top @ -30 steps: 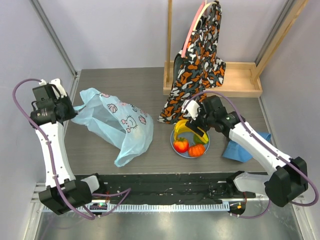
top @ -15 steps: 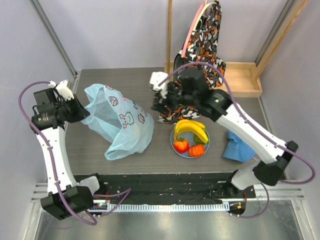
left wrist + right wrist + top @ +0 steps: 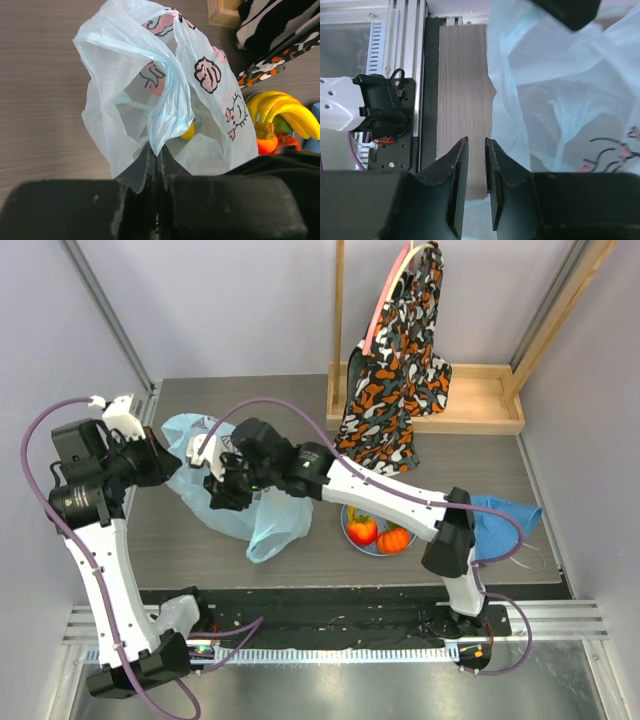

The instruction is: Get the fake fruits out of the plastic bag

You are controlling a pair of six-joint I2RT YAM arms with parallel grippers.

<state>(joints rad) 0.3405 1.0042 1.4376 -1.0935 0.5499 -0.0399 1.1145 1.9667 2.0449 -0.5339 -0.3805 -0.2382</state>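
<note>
Blue bag (image 3: 125,70) hung pinched in your left claw (image 3: 154,152); right claw (image 3: 476,145), barely parted, needed widening for the yellow fruit (image 3: 188,133).

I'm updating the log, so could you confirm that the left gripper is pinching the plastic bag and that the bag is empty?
Not empty: the left wrist view shows a small yellow fruit inside the plastic bag. The left gripper is indeed pinching the bag.
</note>
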